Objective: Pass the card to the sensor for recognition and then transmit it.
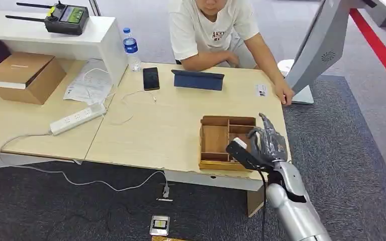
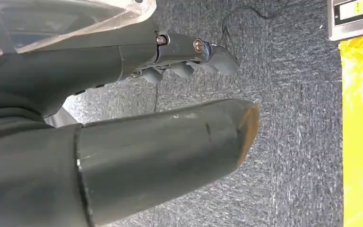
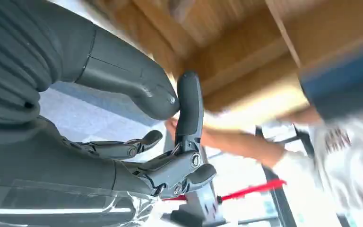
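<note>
Card [image 1: 260, 90], small, flat and white, is lying on the pale wood-grain tabletop [image 1: 171, 130] at one o'clock from the wooden tray [image 1: 216, 140], not yet picked up. Right robot hand [image 1: 264, 143] is hovering over the tray, fingers loosely spread, holding nothing. Left robot hand [image 2: 179, 59] is hanging over grey carpet, fingers open.

One wooden tray [image 1: 216, 163] sits on the pale table [image 1: 146, 135], split into several compartments whose exact number can't be told. One white card [image 1: 261, 90] lies near the far edge. There is one phone [image 1: 151, 78], one dark tablet [image 1: 197, 80], one water bottle [image 1: 130, 48], one power strip [image 1: 77, 118] and one cardboard box [image 1: 25, 76] — plus one black device with two antennas [image 1: 63, 16] on the white shelf [image 1: 98, 35]. One person [image 1: 216, 31] sits behind. One robot hand [image 1: 267, 140] shows above the tray — the other, the left hand [image 2: 189, 59], over carpet.
</note>
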